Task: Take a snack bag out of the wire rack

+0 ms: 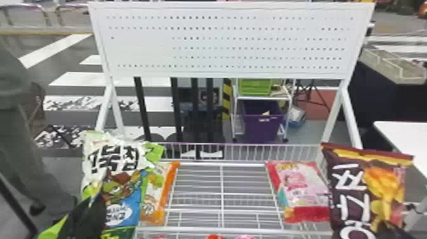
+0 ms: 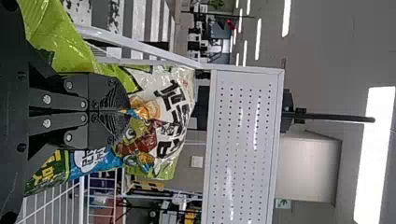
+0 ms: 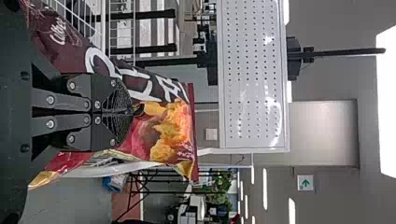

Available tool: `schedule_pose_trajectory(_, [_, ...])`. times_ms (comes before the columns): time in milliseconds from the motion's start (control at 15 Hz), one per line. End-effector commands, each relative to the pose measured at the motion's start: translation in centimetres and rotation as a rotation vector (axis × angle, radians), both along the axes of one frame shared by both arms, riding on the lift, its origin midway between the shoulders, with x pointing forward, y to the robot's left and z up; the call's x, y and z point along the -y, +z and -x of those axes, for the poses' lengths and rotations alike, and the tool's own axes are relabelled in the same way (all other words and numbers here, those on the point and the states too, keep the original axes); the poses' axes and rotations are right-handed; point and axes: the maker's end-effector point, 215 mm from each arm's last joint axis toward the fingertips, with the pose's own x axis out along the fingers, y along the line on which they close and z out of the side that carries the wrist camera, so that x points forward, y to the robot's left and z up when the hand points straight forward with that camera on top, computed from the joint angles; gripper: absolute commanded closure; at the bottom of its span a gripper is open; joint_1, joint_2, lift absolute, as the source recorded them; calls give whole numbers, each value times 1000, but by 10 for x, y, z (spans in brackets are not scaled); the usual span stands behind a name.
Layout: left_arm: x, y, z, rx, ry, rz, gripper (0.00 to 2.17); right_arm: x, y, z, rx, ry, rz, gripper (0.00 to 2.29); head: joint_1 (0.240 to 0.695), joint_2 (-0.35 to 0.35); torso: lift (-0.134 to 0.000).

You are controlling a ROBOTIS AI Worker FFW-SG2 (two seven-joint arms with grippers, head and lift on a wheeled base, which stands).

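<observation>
- Held the green-and-white snack bag (image 2: 170, 135) in the left gripper (image 2: 126, 112), with both fingers closed tight and puckered film at their tips; upright, at the left front of the rack.
- Held the dark brown snack bag (image 3: 175, 128) likewise in the right gripper (image 3: 131, 111), clamped on the front face, well below the dark red top seam; near the rack's right side.
- Looked light and puffy in both cases, with slick, crackly film, soft to the squeeze and probably full of brittle pieces; likely to slip or crush under a hard pinch on the filled middle.
- Seemed better to grip at slack film just under the top seam, square to the bag, and to lift gently, wary of a swing or a snag on wire.
- Could not tell whether fully clear of the rack at the lower ends.
- Saw the small orange bag (image 1: 157, 194) inside the wire rack (image 1: 221, 194), just beside the green-and-white one, and the pink-and-red bag (image 1: 300, 187) at the right, leaning near the brown one; both flatter, seemingly best taken by a top edge.
- Saw beyond these the white pegboard (image 1: 222, 38), then the purple bin (image 1: 260, 127).
</observation>
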Motion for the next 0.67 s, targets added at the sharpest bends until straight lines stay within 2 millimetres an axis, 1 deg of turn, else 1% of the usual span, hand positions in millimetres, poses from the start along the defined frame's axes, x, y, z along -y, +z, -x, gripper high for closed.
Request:
schedule_pose_trajectory(0, [0,0,0,0,0,-1,2142,0,-1,1,-2,0,0,2253,499,0,0])
schedule_pose_trajectory(600, [1,1,0,1,-2,0,2142,0,-4,1,-8,5,2,2253,499,0,0])
